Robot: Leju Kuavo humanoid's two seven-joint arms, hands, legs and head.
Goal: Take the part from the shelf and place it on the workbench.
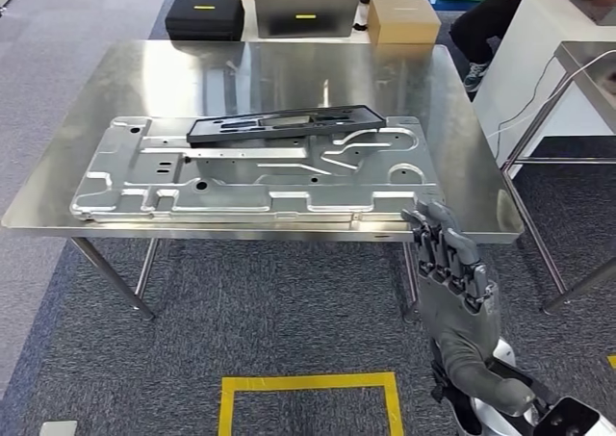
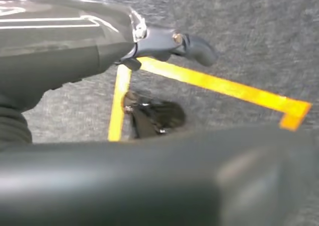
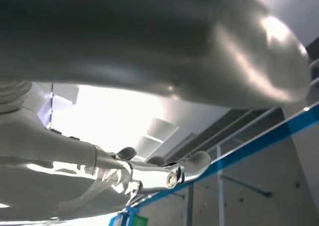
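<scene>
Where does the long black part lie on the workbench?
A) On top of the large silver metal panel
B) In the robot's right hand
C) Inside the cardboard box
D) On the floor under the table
A: the black part rests across the far side of the silver panel, while the right hand holds nothing.

Right hand (image 1: 454,282) raised, empty, fingers (image 1: 434,232) loosely apart.

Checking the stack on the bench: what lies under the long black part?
The long black part rests on a large stamped silver metal panel, which lies on the steel workbench. The surfaces directly beneath each are covered.
</scene>
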